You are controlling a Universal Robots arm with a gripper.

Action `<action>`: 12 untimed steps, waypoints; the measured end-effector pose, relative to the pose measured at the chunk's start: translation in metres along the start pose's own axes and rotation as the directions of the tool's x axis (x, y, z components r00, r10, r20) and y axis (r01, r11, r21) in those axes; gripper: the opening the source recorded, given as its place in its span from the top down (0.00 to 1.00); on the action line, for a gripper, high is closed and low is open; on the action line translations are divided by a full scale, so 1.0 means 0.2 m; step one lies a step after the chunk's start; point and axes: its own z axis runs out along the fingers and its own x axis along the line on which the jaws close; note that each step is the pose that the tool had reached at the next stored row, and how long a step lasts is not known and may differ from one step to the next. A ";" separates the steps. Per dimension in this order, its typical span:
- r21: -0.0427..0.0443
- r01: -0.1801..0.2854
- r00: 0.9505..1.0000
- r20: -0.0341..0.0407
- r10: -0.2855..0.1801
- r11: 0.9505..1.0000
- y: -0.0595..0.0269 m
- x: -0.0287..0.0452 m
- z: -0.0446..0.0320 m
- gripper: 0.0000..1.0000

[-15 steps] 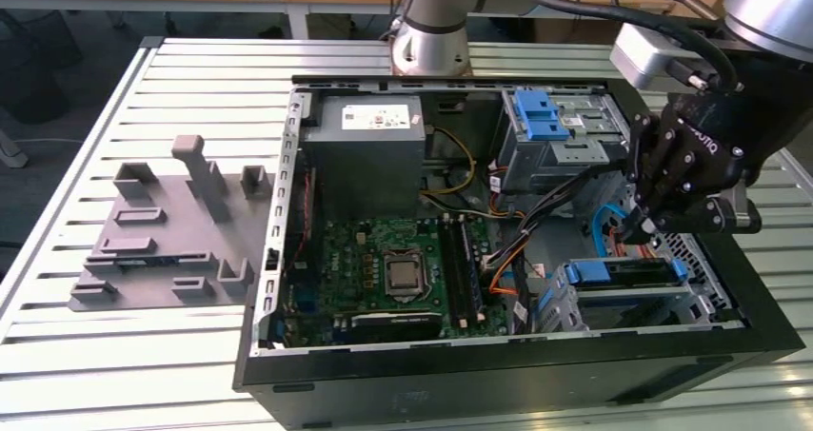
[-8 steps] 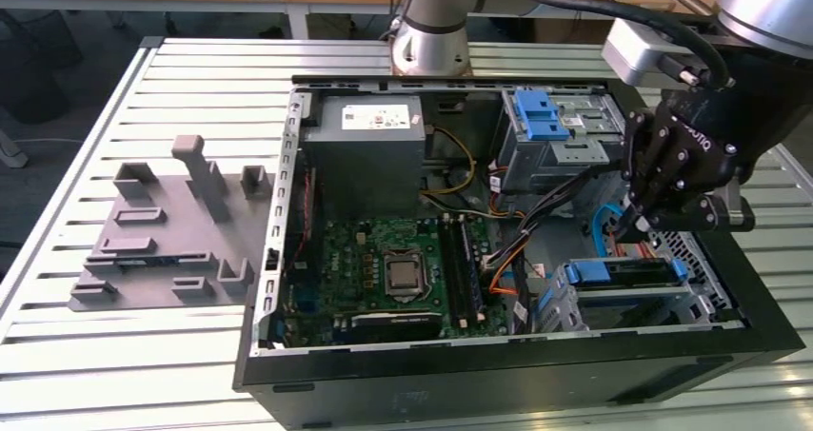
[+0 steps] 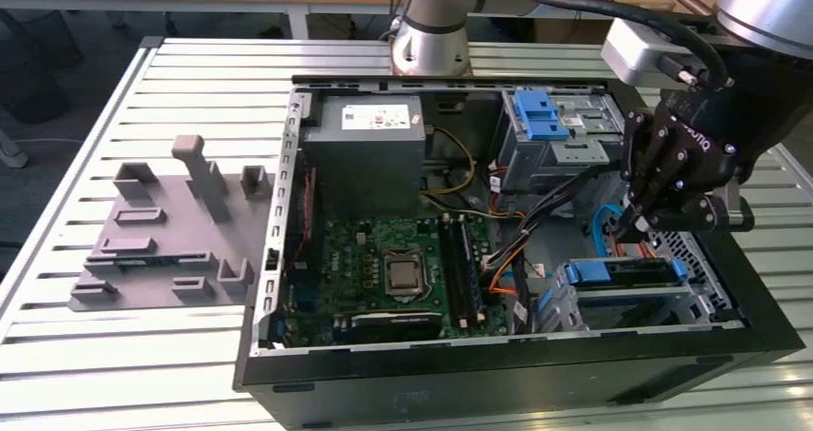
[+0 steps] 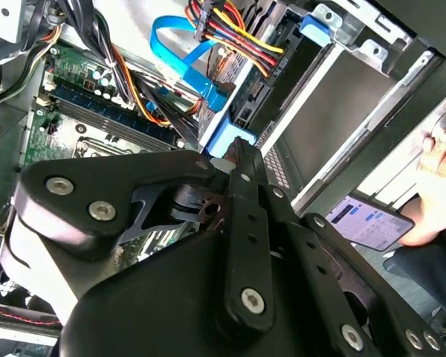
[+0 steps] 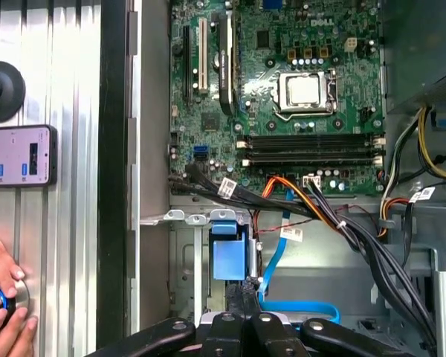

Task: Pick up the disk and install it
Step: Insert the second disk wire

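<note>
While the black robot hand (image 3: pixel 642 224) hangs low inside the open computer case (image 3: pixel 508 374), its two fingers are pressed tight together with nothing between them. In the first wrist view the closed fingers (image 5: pixel 238 294) point at the blue bracket (image 5: pixel 230 256) of the disk (image 5: pixel 228 249). The disk sits on its edge in the silver drive bay (image 3: pixel 711 303) at the case's corner, on the exterior view's right. In the exterior view the disk (image 3: pixel 629 274) shows as a blue-framed bar just below the hand. A flat blue cable (image 3: pixel 607 224) curls beside the hand.

Deeper in the case lies the green motherboard (image 3: pixel 381 260) with its shiny square chip socket (image 3: pixel 403 272). A grey power supply (image 3: pixel 366 136) sits at the far end, next to a silver drive cage (image 3: pixel 559 141) with a blue latch (image 3: pixel 540 117).

On the slatted metal desk (image 3: pixel 152 355), a grey plastic holder (image 3: pixel 159 241) lies beside the case. In the first wrist view a person's hand (image 5: pixel 4 312) rests on the desk near a phone (image 5: pixel 18 155).
</note>
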 end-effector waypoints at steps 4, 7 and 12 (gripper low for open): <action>0.000 0.000 1.000 0.000 0.000 1.000 -0.057 -0.002 0.001 0.89; 0.000 0.000 1.000 0.000 0.000 1.000 -0.059 -0.002 0.000 0.89; 0.000 0.000 1.000 0.000 0.000 1.000 -0.059 -0.020 -0.004 0.89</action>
